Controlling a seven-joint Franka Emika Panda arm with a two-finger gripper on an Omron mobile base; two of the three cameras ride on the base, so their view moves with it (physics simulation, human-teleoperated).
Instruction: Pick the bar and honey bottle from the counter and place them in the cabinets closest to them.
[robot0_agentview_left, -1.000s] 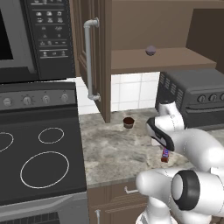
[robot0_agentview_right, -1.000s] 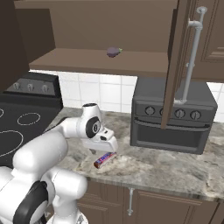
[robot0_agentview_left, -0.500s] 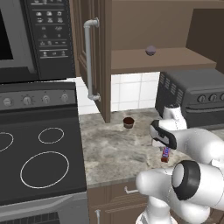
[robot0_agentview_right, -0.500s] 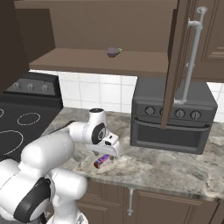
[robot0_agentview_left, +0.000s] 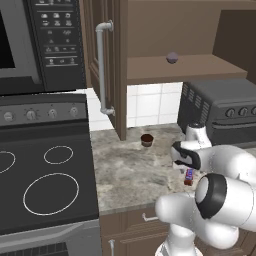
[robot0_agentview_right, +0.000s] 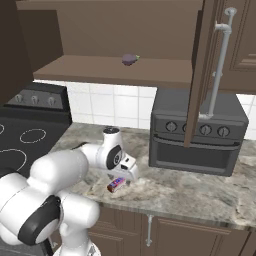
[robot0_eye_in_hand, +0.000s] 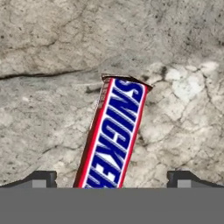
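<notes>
Hovering low over the bar (robot0_eye_in_hand: 113, 133), the gripper (robot0_eye_in_hand: 112, 177) is being held fully open, with nothing gripped.

Left to right in the left base view, a stove (robot0_agentview_left: 42, 180), a small brown cupcake (robot0_agentview_left: 146, 140) and a toaster oven (robot0_agentview_left: 222, 107) are being seen; the bar is lying flat between the fingertips (robot0_eye_in_hand: 43, 178) on the counter (robot0_agentview_left: 125, 170) near its front edge, bare stone being left around it.

Brown cupcake (robot0_agentview_left: 146, 140), black stove (robot0_agentview_left: 45, 180), toaster oven (robot0_agentview_right: 197, 132), microwave (robot0_agentview_left: 42, 45).
</notes>
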